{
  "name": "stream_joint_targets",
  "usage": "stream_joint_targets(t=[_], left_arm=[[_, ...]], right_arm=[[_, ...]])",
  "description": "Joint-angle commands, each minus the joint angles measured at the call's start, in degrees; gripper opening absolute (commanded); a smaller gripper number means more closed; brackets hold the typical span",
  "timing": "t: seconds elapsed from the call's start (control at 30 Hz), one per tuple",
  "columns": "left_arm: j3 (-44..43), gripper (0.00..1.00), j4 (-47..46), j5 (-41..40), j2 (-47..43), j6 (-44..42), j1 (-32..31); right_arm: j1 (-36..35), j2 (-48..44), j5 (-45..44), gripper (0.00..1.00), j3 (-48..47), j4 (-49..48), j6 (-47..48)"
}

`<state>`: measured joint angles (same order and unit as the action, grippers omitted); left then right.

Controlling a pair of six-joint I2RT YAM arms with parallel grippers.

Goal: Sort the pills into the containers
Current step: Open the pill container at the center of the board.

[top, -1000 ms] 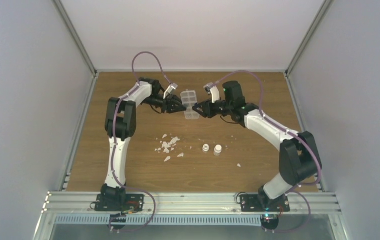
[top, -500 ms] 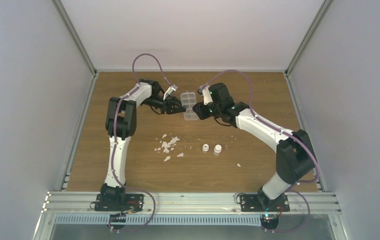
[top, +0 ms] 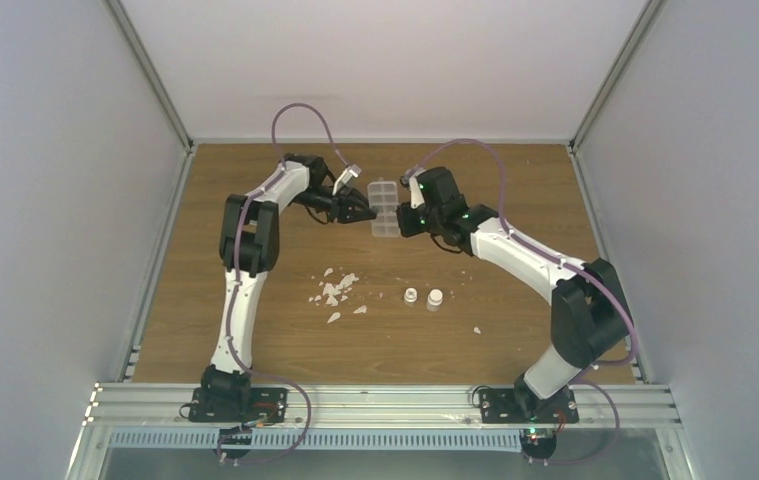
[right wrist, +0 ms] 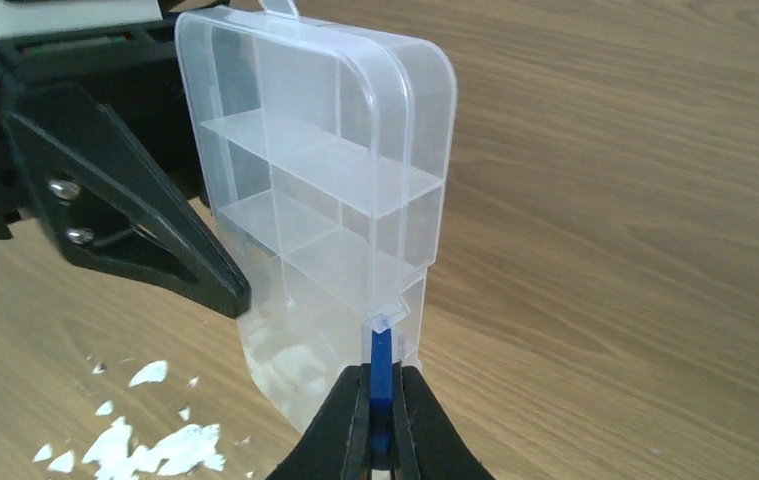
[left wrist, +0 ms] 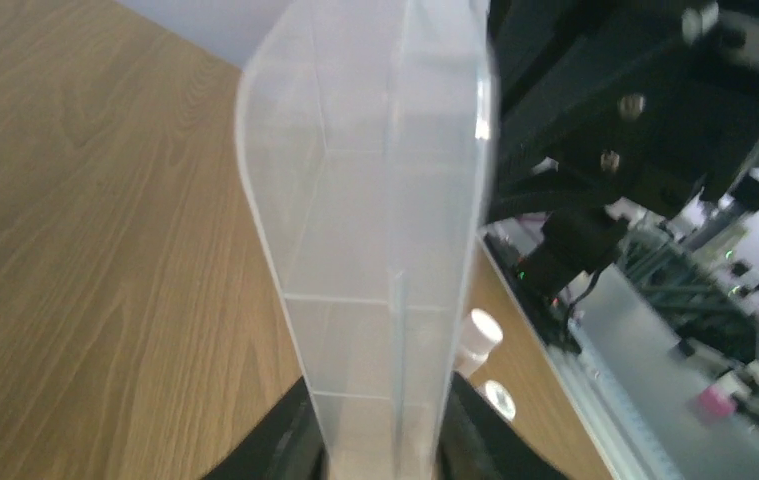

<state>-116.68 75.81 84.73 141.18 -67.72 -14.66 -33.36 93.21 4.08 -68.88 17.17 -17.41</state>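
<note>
**Box pinched from both sides: pry the latch, don't tip**

Organiser box point(top: 383, 210) sits beyond the white vials point(top: 423, 298), btwn both grippers. L gripper point(left wrist: 380, 445) clamps one edge. R gripper point(right wrist: 382, 400) has its jaws squeezed together just under the latch tab point(right wrist: 387, 319). No pills seen. Prob. best: hold firm w/ L, lever tab gently w/ R, keep box level.

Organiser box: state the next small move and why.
Probably the right gripper should lever the clear latch outward: its jaws pinch a blue strip right under it, the lid looks closed, and the left gripper grips the organiser box.
</note>
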Motion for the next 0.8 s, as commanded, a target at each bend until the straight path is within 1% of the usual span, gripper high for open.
stream_joint_targets(t=[0.0,0.03,0.1,0.17,0.3,0.37,0.4,0.43,0.47,0.5,0.53,0.57,0.6,0.63,0.67,0.77], left_arm=[[-11.51,0.94,1.36,22.7,4.79,8.19,-2.45],[-14.48,0.98,1.36,22.68,6.77,10.55,-2.67],[-19.53,0.99,1.27,22.75,8.21,13.41,-2.94],[-22.64,0.99,1.03,22.57,8.67,15.17,-3.49],[-24.06,0.99,-2.89,21.22,6.83,19.18,-3.54],[-24.05,0.99,-8.69,16.17,5.35,24.58,-4.12],[-22.21,0.99,-16.22,9.41,3.54,34.56,-5.16],[-15.38,0.99,-29.46,-5.92,0.15,47.36,-7.21],[-8.72,0.99,-43.14,-26.47,-4.21,53.97,-9.7],[-8.43,0.99,-46.87,-41.1,-5.16,53.37,-11.12],[-15.33,0.99,-43.46,-38.66,-2.76,52.49,-10.67],[-23.12,0.99,-37.93,-35.79,1.04,54.44,-9.54],[-28.63,0.99,-36.96,-34.26,3.43,56.87,-8.45],[-29.57,0.99,-38.16,-35.19,3.93,58.43,-7.79],[-27.38,0.99,-41.03,-38.77,2.54,59.87,-7.46],[-13.05,0.99,-52.44,-54.57,-6.22,63.54,-7.44]], right_arm=[[3.12,-1.3,-1.49,0.01,2.51,-2.25,0.01],[4.6,-2.07,-0.3,0.0,3.17,-2.6,-0.17],[7.86,-4.04,1.87,0.01,5.16,-4.07,-0.54],[10.98,-5.75,4.36,0.0,7.47,-5.4,-1.55],[15.3,-8.19,10.21,0.01,12.88,-8.0,-4.38],[16.29,-8.51,12.3,0.01,15.03,-9.13,-4.78],[16.39,-8.61,12.73,0.01,15.64,-9.32,-4.63],[16.4,-8.7,12.72,0.01,16.03,-9.45,-4.51],[16.48,-8.88,12.8,0.0,16.4,-9.61,-4.54],[16.55,-9.06,12.95,0.01,16.49,-9.72,-4.51],[16.57,-9.32,13.19,0.0,16.4,-9.7,-4.44],[16.54,-9.68,13.21,0.0,16.31,-9.65,-4.4],[16.52,-10.05,13.07,0.0,16.35,-9.57,-4.3],[16.54,-10.53,13.14,0.01,16.42,-9.51,-4.26],[16.59,-11.06,13.18,0.01,16.52,-9.58,-4.24],[16.66,-12.18,13.91,0.0,16.92,-10.37,-4.32]])
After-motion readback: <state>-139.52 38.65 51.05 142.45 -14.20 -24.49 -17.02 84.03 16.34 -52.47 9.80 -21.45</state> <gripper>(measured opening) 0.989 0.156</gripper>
